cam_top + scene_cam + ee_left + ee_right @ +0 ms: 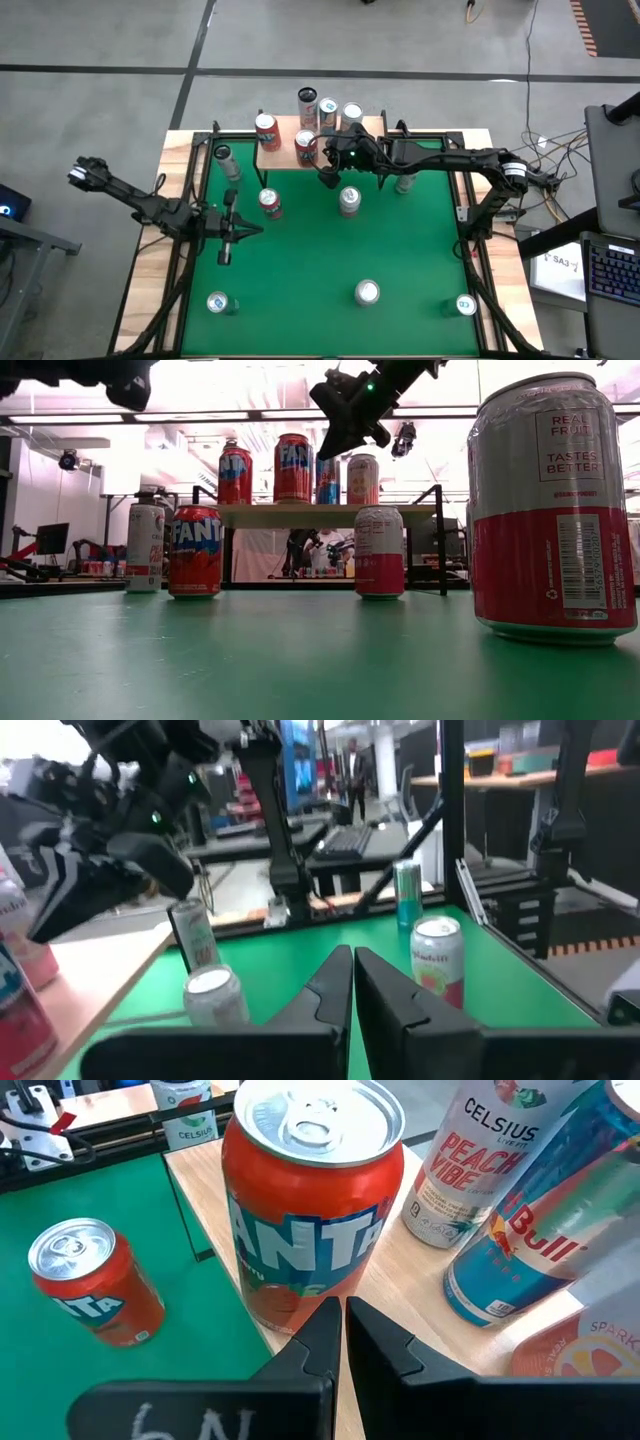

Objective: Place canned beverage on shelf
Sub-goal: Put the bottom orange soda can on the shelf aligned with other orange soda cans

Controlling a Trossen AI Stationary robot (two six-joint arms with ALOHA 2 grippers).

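- High view: the right tool (327,178) hangs closed and empty at the shelf (283,159) front edge, beside a Fanta can (306,146) standing on it.
- Low view: more cans wait on the surface (300,660).
- Left wrist view: the left tool (352,982) is closed, empty, idle.
- Judgement: one placement looks finished; next calls for opening over another can.

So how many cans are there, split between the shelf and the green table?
Cans on the shelf: 5
Cans on the green table: 7
Total: 12
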